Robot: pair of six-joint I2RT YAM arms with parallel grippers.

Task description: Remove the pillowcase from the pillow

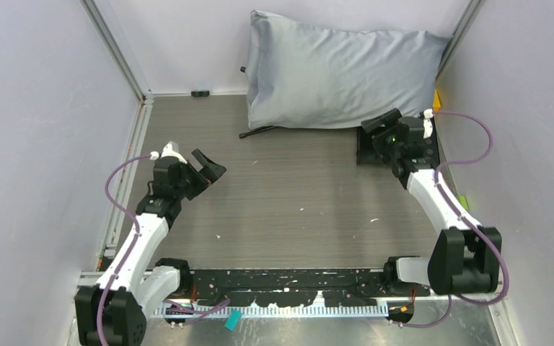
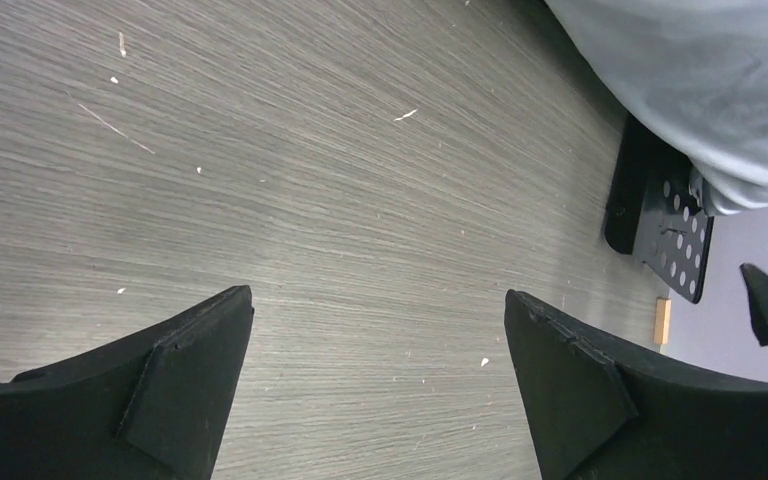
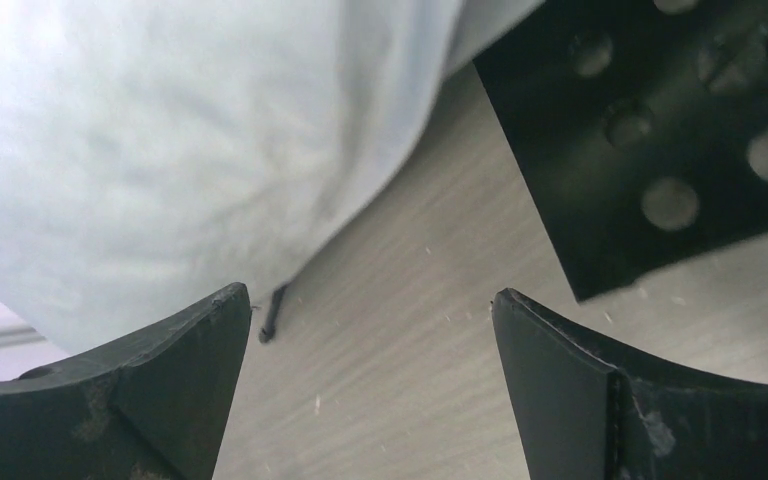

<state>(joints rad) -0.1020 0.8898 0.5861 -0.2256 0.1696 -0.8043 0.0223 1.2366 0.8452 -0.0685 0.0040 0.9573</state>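
Nearby, black perforated plate (image 3: 560,150) by pillowcase (image 3: 160,150).

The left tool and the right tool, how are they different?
The left tool hangs over the table, well away from the pillowcase; the right tool is right beside the pillowcase's near edge. The right tool has a black holed plate close by; the left tool has only wood grain beneath it. Both are open and hold nothing.

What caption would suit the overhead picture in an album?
Left hand and right hand, both open and empty, face a plump blue-grey pillowcase at the far end of the table.
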